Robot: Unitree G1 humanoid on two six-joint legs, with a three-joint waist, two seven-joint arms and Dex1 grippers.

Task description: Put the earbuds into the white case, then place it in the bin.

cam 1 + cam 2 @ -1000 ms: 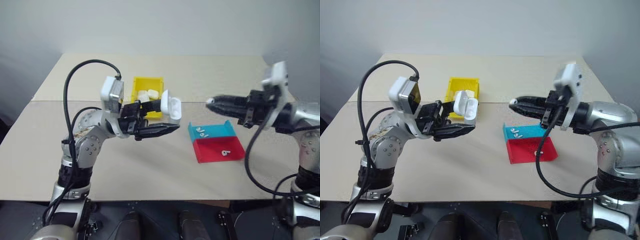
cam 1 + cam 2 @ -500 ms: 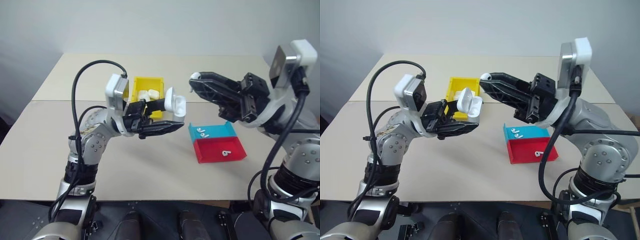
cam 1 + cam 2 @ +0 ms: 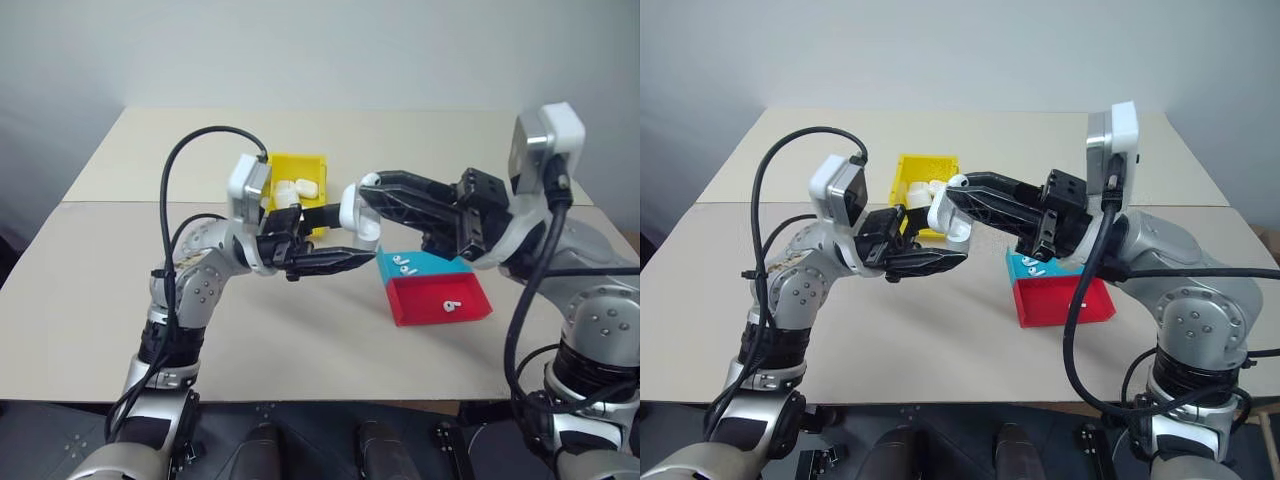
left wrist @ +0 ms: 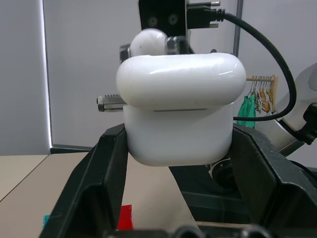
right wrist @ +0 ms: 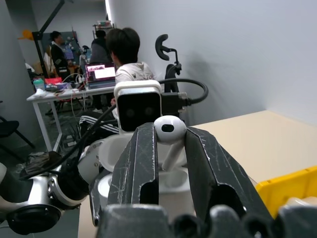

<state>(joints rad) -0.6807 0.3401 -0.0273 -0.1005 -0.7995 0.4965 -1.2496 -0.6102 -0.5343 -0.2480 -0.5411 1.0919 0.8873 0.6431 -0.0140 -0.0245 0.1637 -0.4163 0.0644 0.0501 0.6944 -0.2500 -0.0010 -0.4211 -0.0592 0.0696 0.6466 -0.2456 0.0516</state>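
Earbuds (image 5: 168,130): one is pinched between the fingers of the right tool (image 3: 372,190), held above the table (image 3: 300,340) just at the open white case (image 4: 181,116). The left tool (image 3: 335,240) is clamped on the case body, lid hinged up, mid-air in front of the yellow bin (image 3: 296,170).

Further earbuds lie well apart to the right: some in the blue tray (image 3: 425,262), one in the red tray (image 3: 440,300).

Risks noted:
- The bud's stem may miss its socket, since both parts hang unsupported; a small tilt of either wrist would cause this.
- A bud released early would drop to the table or roll away.
- Pressing down on the case could twist it in the left grip or snap the lid shut on the stem.
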